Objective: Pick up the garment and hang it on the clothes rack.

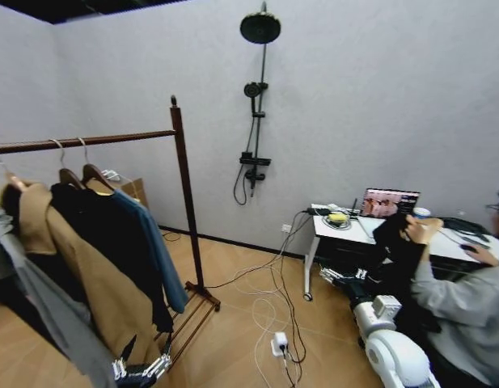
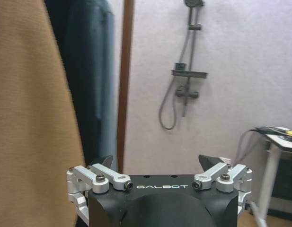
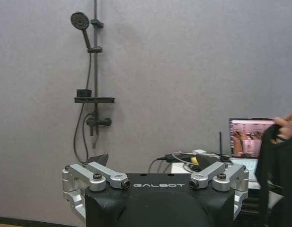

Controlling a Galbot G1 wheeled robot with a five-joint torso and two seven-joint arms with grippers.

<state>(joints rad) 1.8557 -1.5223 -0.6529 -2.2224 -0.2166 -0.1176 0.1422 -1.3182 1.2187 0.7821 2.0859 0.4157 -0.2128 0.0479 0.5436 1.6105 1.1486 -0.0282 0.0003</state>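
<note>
The garment [image 1: 156, 246] already hangs on the clothes rack [image 1: 183, 182], rightmost of the coats, beside a black coat [image 1: 79, 267]. It looks like soft, limp, light cloth, so the firm hold is probably the hanger's hook or shoulder, not the fabric. The left end effector [image 1: 142, 370] sits low, beside a tan coat, released and empty. Farther right, near the desk [image 1: 350, 230], the right end effector [image 3: 155, 166] is likewise released, well apart from the garment.
</note>
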